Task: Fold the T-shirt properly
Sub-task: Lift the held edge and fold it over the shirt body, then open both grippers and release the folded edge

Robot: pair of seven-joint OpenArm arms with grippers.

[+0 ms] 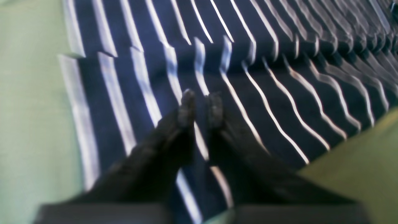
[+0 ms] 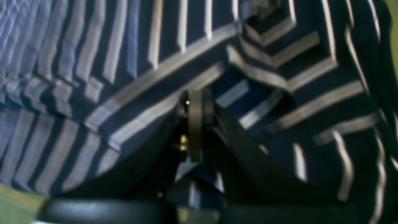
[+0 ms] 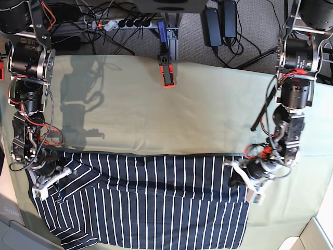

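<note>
Your two claws are at opposite ends of the striped T-shirt (image 3: pixel 151 203).

Your left claw (image 1: pixel 202 107) is closing above its edge; your right claw (image 2: pixel 195 105) is pinched together at the sleeve, on the green-covered table (image 3: pixel 171 114).

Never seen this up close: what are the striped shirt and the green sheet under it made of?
The shirt looks like soft matte knit fabric: it folds and ripples, and its stripes bend with it. The green sheet looks like thin matte cloth, judging by faint creases; the exact fibre can't be told.
</note>
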